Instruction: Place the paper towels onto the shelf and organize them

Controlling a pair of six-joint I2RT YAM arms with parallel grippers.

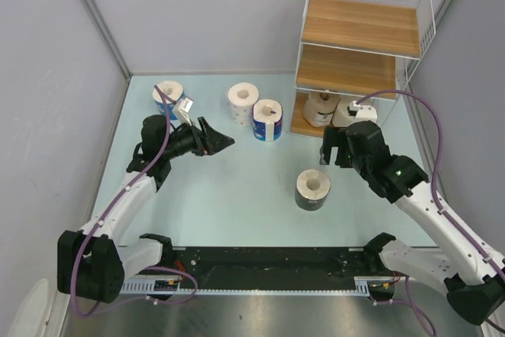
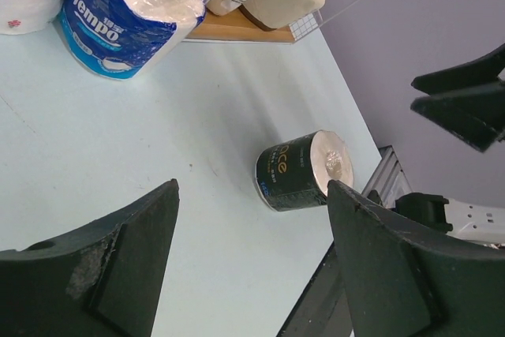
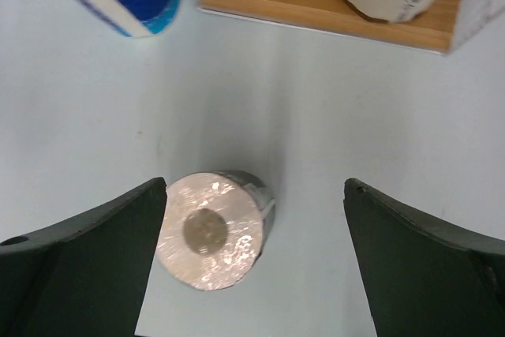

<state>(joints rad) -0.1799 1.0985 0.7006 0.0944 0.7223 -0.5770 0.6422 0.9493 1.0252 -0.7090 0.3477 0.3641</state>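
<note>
My right end effector (image 3: 254, 185) hangs over the tabletop (image 1: 237, 203) with its 2 fingers spread wide, and nothing touches either one. Below it the dark-wrapped roll (image 3: 211, 230) stands on end, core up, alone in the near middle of the tabletop and well apart from the shelf (image 1: 364, 29). From the right wrist, the roll sits closer to the finger on the left of that view than to the other, clear of both.

My left end effector (image 2: 251, 187) is also wide apart and holds nothing. It hovers above the left side of the tabletop, pointing across toward the dark-wrapped roll, which shows far off between its fingers.

The shelf stands at the far right corner, 3 wooden boards in a white wire frame. On its bottom board (image 3: 316, 17) 2 rolls stand side by side, though I cannot tell whether they touch. One is a cream roll (image 1: 319, 106). To its right is a pale roll (image 1: 345, 116), partly hidden behind my right wrist in the top view.

Just left of the shelf, the blue Tempo roll (image 1: 267, 120) stands upright on the tabletop. The white red-speckled roll (image 1: 243, 100) is just beside it, farther back and to the left. A second blue-wrapped roll (image 1: 169, 94) sits at the far left, behind my left arm, well apart from the others.
</note>
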